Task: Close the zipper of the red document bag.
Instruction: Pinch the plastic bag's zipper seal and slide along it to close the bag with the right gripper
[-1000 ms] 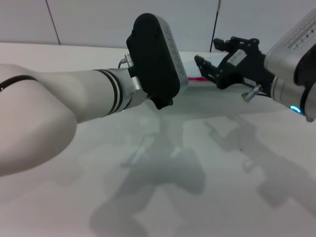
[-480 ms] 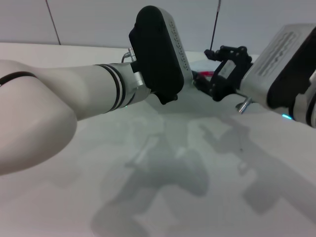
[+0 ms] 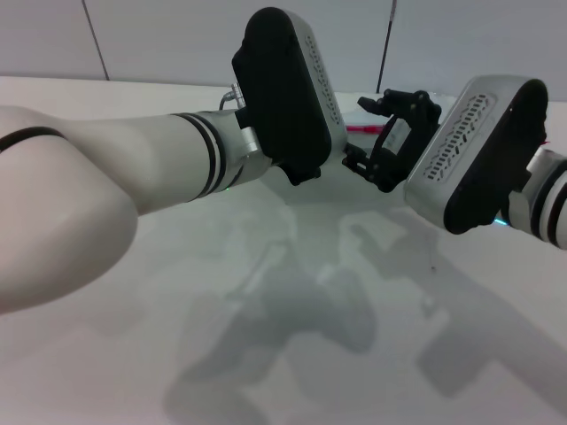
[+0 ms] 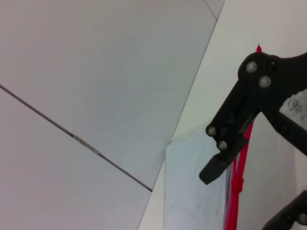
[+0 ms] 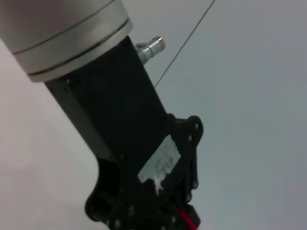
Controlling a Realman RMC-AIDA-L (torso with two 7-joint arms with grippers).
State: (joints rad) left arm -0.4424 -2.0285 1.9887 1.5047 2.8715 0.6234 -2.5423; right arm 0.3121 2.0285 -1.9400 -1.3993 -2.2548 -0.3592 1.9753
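The left arm reaches in from the near left across the pale surface (image 3: 106, 372), its black wrist housing hiding most of what lies behind it. In the head view the left gripper itself is out of sight. In the left wrist view the right gripper (image 4: 259, 158) shows one black linkage finger (image 4: 225, 143) hanging over the red document bag (image 4: 192, 191), a pale translucent pouch lying flat on the far part of the surface by the wall panels. The finger stands off the pouch with open space to its partner at the picture's edge — the gripper is partly open, holding nothing. The zipper (image 4: 237, 187) runs as a thin bright-red strip along the pouch's long edge, passing just beside that finger.

In the head view only a short red piece of the zipper (image 3: 365, 128) shows at the far middle, between the two arms. Right of it the right gripper (image 3: 376, 133) points toward the far left, close to that red strip; it is partly open. A small white label (image 3: 391, 137) sits on its body, its writing too small to read. The right wrist view shows the left arm's gripper body with a white sticker (image 5: 160, 163) bearing unreadable scrawl — and a red sliver of zipper (image 5: 184, 218) at its tip.
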